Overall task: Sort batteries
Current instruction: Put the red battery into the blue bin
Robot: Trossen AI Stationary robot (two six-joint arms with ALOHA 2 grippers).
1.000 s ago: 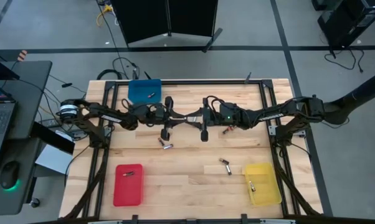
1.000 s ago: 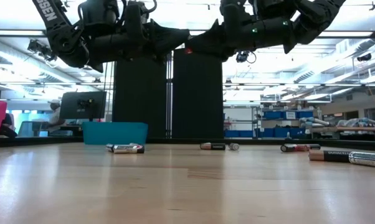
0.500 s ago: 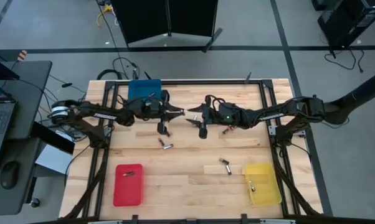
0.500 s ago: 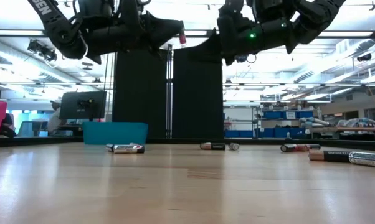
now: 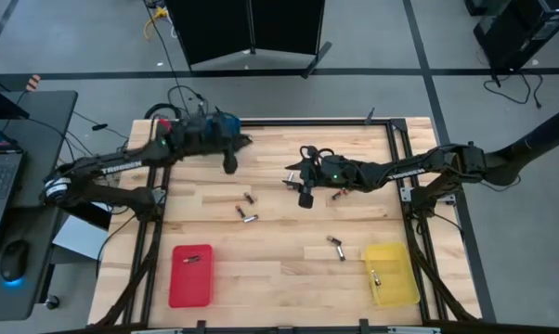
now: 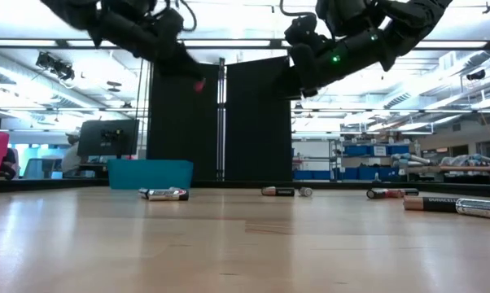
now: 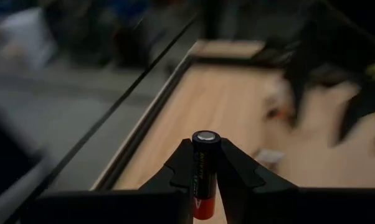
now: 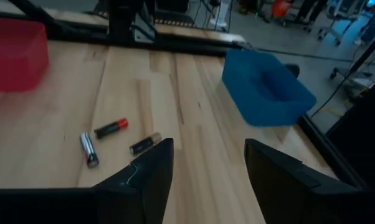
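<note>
High view: the left hand (image 5: pixel 231 141) reaches over the blue tray (image 5: pixel 226 122) at the far edge of the wooden tabletop (image 5: pixel 279 237). The right hand (image 5: pixel 292 175) hovers mid-tabletop, its arm stretched in from the right. Loose batteries (image 5: pixel 248 217) lie between them, more near the yellow tray (image 5: pixel 391 274), and 1 in the red tray (image 5: pixel 191 275).

Low view: both arms hang dark overhead. A cell at the right edge reads "DURACELL" (image 6: pixel 434 203); others (image 6: pixel 164 194) lie before the teal-blue tray (image 6: pixel 150 173).

Left wrist view: the left hand (image 7: pixel 205 169) pinches 1 black battery with a red end (image 7: pixel 205 171), its silvery cap up.

Right wrist view: the right hand (image 8: pixel 203 165) gapes wide, holding nothing, above 3 cells (image 8: pixel 110 128): red-tipped, silver, copper-banded.
</note>
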